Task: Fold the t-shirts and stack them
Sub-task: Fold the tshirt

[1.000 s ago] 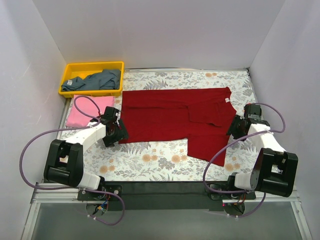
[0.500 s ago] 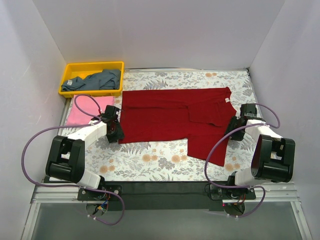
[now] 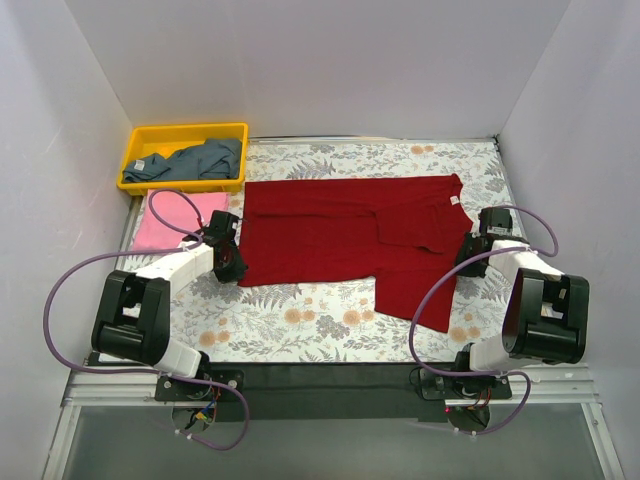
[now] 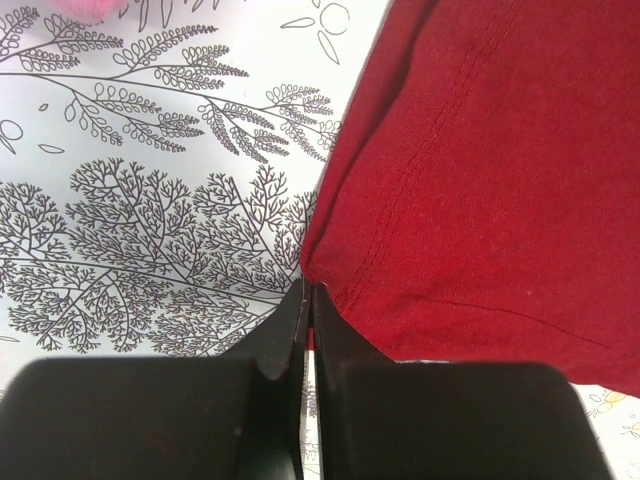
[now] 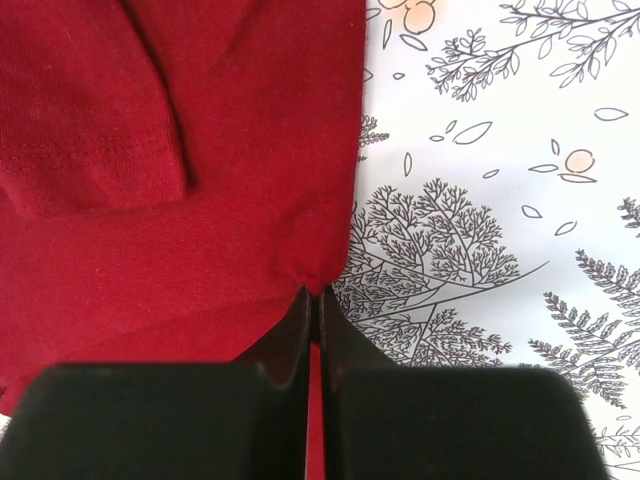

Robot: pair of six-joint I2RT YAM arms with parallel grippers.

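Note:
A large dark red t-shirt (image 3: 330,232) lies spread flat across the middle of the patterned table cover, with one sleeve folded inward. My left gripper (image 3: 233,268) is shut on the shirt's near left corner; the left wrist view shows the red cloth (image 4: 480,180) pinched at the fingertips of the gripper (image 4: 307,291). My right gripper (image 3: 468,256) is shut on the shirt's right edge, where the cloth (image 5: 150,200) puckers between the tips of the gripper (image 5: 318,292). A pink t-shirt (image 3: 172,220) lies folded at the left. A blue-grey t-shirt (image 3: 200,160) sits crumpled in the bin.
The yellow plastic bin (image 3: 185,130) stands at the back left corner. White walls close in the table on three sides. The floral table cover (image 3: 300,320) shows bare in front of the red shirt. Purple cables loop beside both arms.
Both grippers have closed onto the red shirt's edges. The left gripper shifted slightly toward the shirt's corner, and the right gripper moved up against its right edge.

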